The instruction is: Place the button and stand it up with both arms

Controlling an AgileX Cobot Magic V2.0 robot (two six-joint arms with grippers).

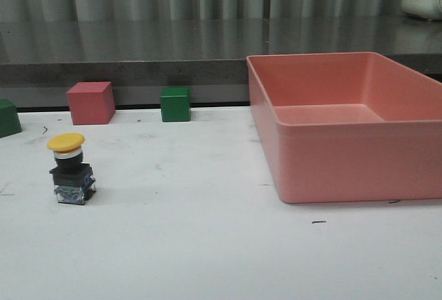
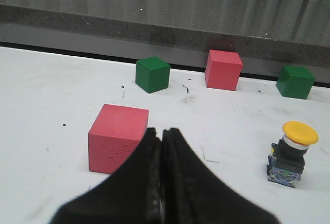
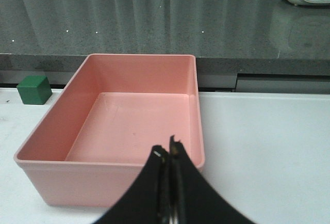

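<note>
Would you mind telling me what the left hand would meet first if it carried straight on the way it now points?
Most likely the pink cube lying just ahead of the shut left hand, though depth is uncertain.

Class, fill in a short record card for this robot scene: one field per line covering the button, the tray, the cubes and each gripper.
button: the button stands upright on the white table, yellow cap on top, touched by nothing
tray: pink tray, empty, at the table's right
cubes: pink cube and green cube along the back edge; another pink cube near the left gripper
left gripper: left gripper shut, holding nothing
right gripper: right gripper shut, empty, in front of the tray
</note>
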